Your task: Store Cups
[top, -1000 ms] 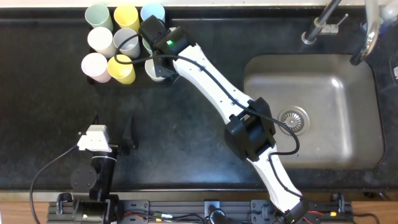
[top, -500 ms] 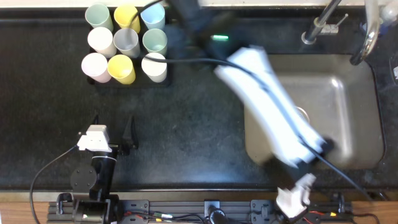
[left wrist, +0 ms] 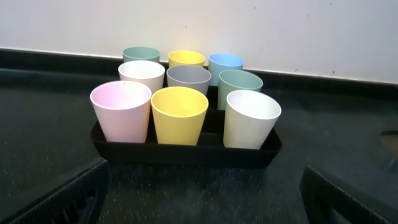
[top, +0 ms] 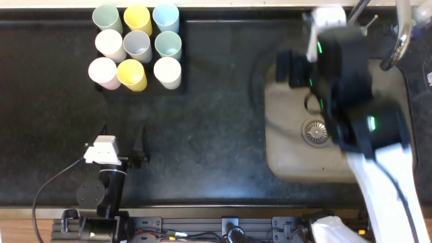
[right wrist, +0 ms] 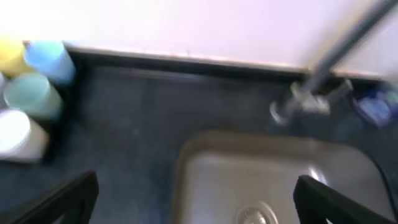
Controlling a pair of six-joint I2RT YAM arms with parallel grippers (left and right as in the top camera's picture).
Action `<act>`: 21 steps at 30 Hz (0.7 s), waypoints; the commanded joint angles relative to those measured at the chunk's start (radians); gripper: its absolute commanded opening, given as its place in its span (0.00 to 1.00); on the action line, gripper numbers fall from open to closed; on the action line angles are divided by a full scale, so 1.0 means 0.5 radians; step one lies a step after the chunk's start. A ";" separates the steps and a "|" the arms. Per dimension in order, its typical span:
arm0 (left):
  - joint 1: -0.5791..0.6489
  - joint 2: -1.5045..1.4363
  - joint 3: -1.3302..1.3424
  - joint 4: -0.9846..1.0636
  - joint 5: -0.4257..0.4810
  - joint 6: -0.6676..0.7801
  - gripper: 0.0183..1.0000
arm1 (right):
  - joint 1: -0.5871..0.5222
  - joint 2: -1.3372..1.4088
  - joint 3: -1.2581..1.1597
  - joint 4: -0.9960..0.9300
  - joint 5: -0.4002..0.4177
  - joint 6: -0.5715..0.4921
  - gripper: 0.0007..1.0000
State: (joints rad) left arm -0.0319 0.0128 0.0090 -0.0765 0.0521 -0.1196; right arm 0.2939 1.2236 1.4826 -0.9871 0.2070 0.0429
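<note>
Nine cups (left wrist: 188,84) standing upright, three rows of three, inside black tray (left wrist: 186,154), straight ahead of left gripper (left wrist: 205,186) and apart from its fingers. Left fingers spreading wide, holding nothing. Right gripper (right wrist: 199,199) hanging over sink (right wrist: 273,180), fingers likewise gaping, carrying nothing; cups sitting well off to one side of them. Cups appearing light, stiff, smooth-walled, tapering toward base: probably slipping under side pinch. Packed close, so pinching one wall at rim seeming best hold. Colours showing: pink, yellow, white, grey, green, blue.
</note>
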 commanded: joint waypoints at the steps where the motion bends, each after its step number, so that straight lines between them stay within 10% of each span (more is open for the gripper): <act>1: 0.004 -0.020 -0.002 -0.008 0.026 0.050 1.00 | -0.059 -0.650 -0.694 0.454 -0.069 -0.092 1.00; 21: 0.004 -0.020 -0.002 -0.008 0.026 0.050 1.00 | -0.216 -2.104 -2.660 2.109 -0.220 -0.087 1.00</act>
State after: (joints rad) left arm -0.0319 0.0120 0.0097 -0.0765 0.0521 -0.1051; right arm 0.1921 0.2481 0.2516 0.0055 0.1070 -0.0002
